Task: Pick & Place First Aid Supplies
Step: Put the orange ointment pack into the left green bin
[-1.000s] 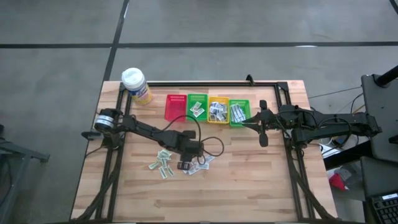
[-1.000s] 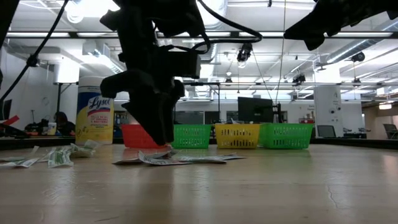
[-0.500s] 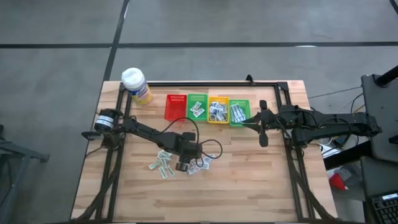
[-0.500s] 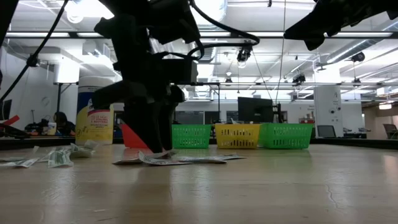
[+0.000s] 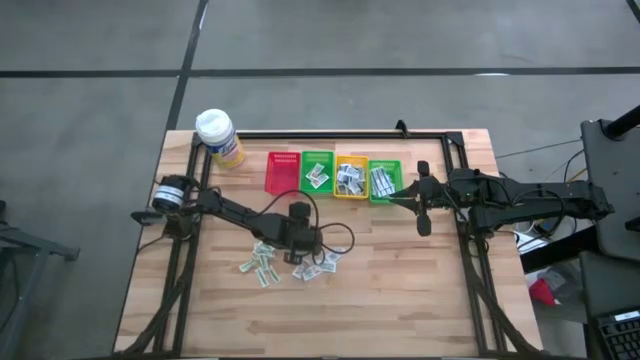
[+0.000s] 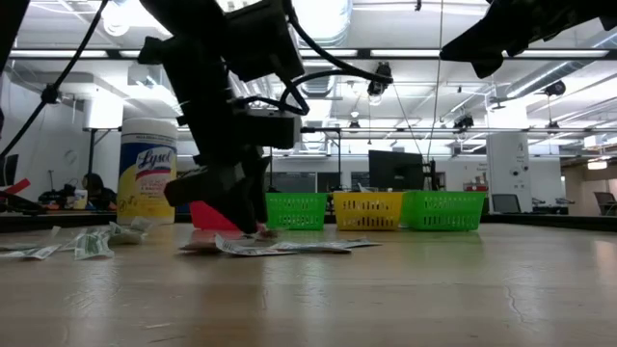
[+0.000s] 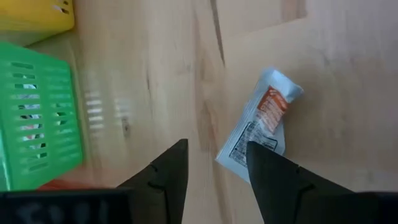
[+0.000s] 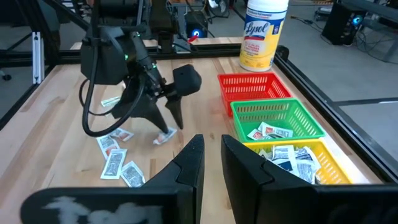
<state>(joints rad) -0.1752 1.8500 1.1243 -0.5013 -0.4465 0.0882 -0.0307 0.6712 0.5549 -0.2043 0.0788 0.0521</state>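
Left wrist view, open left tool [image 7: 214,165] over packet [image 7: 258,127]

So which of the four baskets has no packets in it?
The red basket, at the row's end nearest the yellow bottle. The two green ones and the yellow one between them all hold packets.

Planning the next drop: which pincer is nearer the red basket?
Left. The left pincer hovers over the loose packets just in front of the red basket; the right pincer waits beyond the far green basket.
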